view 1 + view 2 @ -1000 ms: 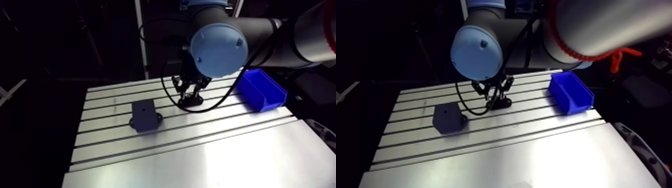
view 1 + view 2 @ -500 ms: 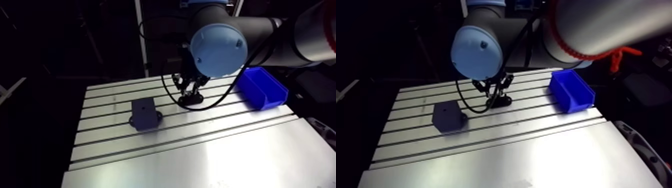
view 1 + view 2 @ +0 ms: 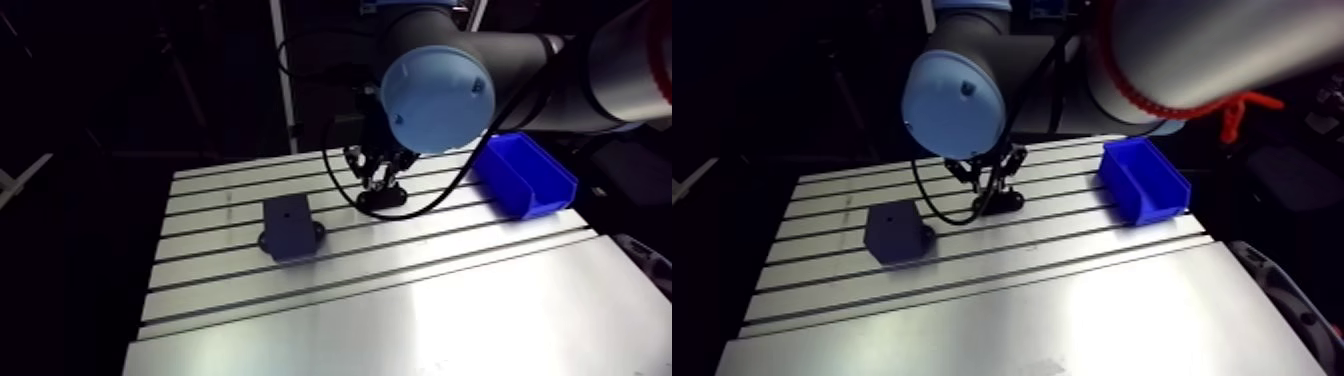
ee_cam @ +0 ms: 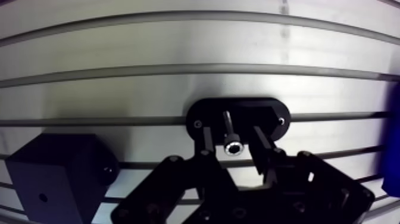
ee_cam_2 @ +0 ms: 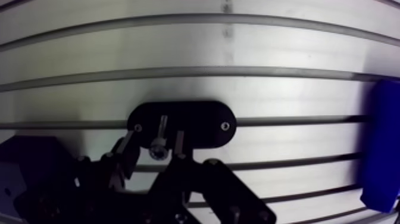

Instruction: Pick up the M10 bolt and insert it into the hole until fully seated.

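Wrist view showed you the bolt (image 4: 233, 146) standing in the black oval holder (image 4: 265, 110). Its shiny round head was up, toward the camera. Its thin stem went down into the middle of the holder. The holder lay flat on the tabletop (image 4: 178, 42), across one of the long grooves. You could see a small screw near each end of the holder.

Your hand (image 4: 231, 130) was low over the holder, right above its middle. The two black fingers (image 4: 206, 143) stood one on each side of the bolt. A thin dark gap showed between each finger and the bolt's head, so the hand was open and was not squeezing the bolt. The finger ends reached down close to the holder, but you could not tell if they touched it.

A dark block (image 4: 50, 179) sat on the tabletop off to one side of the holder, apart from it. It had a small hole in its top face. A small round tab stuck out from the bottom of the block, on the side that faced the holder.

A blue bin (image 5: 381, 143) sat on the other side of the holder, further off than the block and near the tabletop's edge.

The arm view showed you the same things. The hand was low over the holder, with the block on one side and the bin on the other. The bolt was too small to make out there.
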### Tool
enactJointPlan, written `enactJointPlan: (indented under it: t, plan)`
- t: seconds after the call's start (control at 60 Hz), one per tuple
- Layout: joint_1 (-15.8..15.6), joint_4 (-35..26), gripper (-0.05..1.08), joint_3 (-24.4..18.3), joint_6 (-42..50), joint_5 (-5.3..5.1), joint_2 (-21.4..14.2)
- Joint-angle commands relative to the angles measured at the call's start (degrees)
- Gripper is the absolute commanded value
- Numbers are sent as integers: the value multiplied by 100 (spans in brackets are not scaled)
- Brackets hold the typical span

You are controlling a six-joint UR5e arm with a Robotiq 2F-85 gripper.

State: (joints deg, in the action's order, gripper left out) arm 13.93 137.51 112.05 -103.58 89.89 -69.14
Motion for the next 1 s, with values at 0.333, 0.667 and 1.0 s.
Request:
enactJointPlan:
  t: [0.333,0.667,1.0]
  plan:
    - [5,-26,58,23,0,7,-33]
    - [-3,-26,64,32,0,16,-41]
    - [5,-35,68,32,0,16,-51]
